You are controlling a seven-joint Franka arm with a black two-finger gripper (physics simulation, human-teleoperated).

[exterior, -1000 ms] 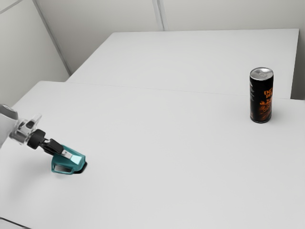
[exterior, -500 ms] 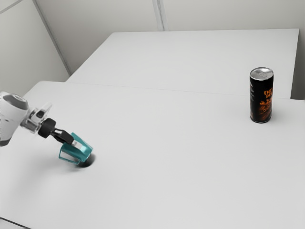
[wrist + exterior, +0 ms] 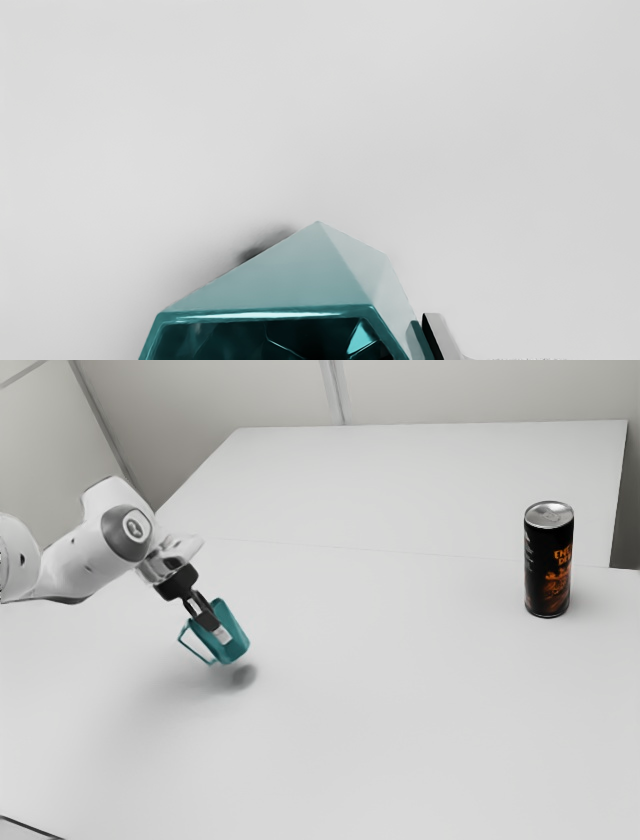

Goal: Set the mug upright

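Note:
Held in the air over the table, the teal mug leans at an angle in the exterior view, its base lower and toward that view's right, its handle on the left side. My gripper is shut on the mug's body. A shadow lies on the table apart from the mug's base. In the wrist view the mug has its angular opening facing the camera; part of the gripper shows against its outer side, and the other finger is hidden.
A black can with orange print stands upright on the white table, far off toward the exterior view's right. A second white table surface lies behind, with pale walls beyond.
My gripper has carried the mug up off the table and toward the exterior view's right and back. The mug has tilted closer to upright. The can has not moved.

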